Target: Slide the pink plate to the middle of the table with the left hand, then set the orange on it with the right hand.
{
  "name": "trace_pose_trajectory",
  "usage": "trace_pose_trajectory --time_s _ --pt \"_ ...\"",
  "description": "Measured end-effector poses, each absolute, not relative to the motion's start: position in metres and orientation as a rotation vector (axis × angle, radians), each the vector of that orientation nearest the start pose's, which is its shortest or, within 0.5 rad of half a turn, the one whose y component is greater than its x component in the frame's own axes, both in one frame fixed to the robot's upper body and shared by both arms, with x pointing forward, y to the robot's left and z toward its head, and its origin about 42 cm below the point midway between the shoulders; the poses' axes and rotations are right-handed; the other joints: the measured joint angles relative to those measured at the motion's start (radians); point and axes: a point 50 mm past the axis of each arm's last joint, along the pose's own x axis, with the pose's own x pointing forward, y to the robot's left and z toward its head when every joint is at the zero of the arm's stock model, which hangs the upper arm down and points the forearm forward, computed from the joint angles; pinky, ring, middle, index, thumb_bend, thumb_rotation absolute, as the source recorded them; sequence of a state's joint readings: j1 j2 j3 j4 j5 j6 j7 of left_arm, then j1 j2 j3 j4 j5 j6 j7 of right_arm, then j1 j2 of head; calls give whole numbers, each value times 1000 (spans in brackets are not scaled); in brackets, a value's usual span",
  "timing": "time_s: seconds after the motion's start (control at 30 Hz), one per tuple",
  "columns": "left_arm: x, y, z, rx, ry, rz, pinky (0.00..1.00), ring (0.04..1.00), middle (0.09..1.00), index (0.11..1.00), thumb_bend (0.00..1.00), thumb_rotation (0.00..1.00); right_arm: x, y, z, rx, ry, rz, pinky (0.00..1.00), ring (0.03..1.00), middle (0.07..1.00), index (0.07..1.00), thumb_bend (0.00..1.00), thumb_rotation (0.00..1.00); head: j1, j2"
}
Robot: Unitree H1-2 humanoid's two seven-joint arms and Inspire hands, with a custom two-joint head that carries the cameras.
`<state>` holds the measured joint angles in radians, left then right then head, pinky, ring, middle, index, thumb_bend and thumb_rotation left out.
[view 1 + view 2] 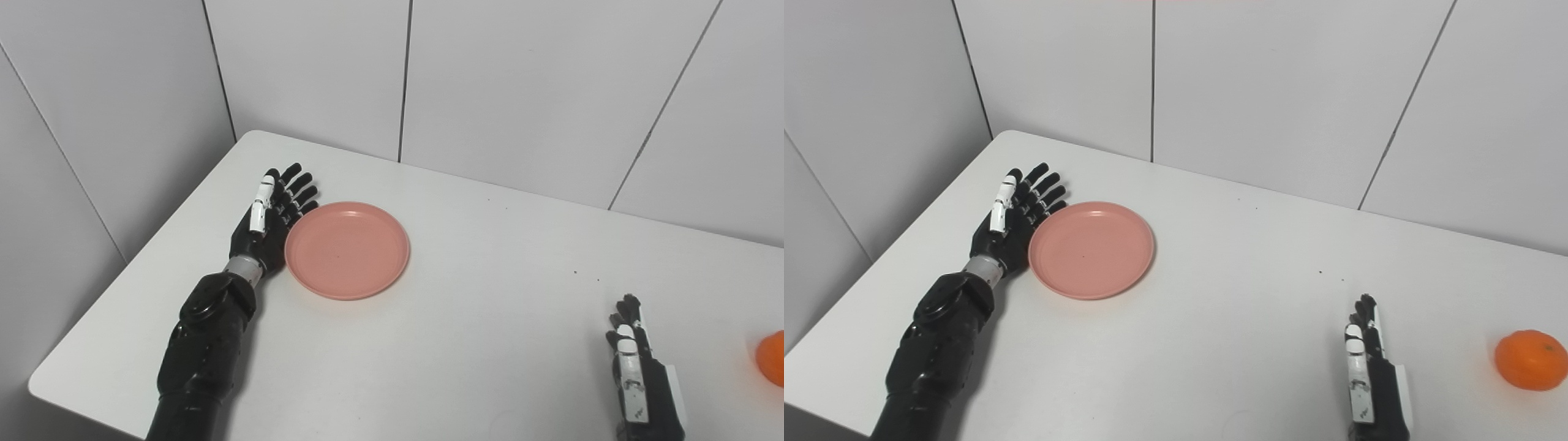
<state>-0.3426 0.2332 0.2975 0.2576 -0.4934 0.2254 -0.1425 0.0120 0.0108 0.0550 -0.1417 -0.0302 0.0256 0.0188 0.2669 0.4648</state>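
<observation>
The pink plate [346, 248] lies flat on the left half of the white table [490, 318]. My left hand [269, 214] stands on its edge with fingers straight and apart, its palm against the plate's left rim; it holds nothing. The orange [1531, 359] rests near the table's right side. My right hand [1369, 361] stands open on its edge on the table near the front, well left of the orange and not touching it.
White wall panels [490, 92] rise right behind the table's far edge and along its left side. The table's left front corner [43, 383] is rounded and close to my left forearm.
</observation>
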Motion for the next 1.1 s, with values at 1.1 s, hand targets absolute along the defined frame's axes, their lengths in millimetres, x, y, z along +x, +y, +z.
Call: trace_pose_trajectory --time_s 1.1 --pt "388 281 151 -379 64 -52 921 923 927 922 370 1000 278 -185 131 -28 -86 64 1000 997 1000 1000 172 1000 -52 31"
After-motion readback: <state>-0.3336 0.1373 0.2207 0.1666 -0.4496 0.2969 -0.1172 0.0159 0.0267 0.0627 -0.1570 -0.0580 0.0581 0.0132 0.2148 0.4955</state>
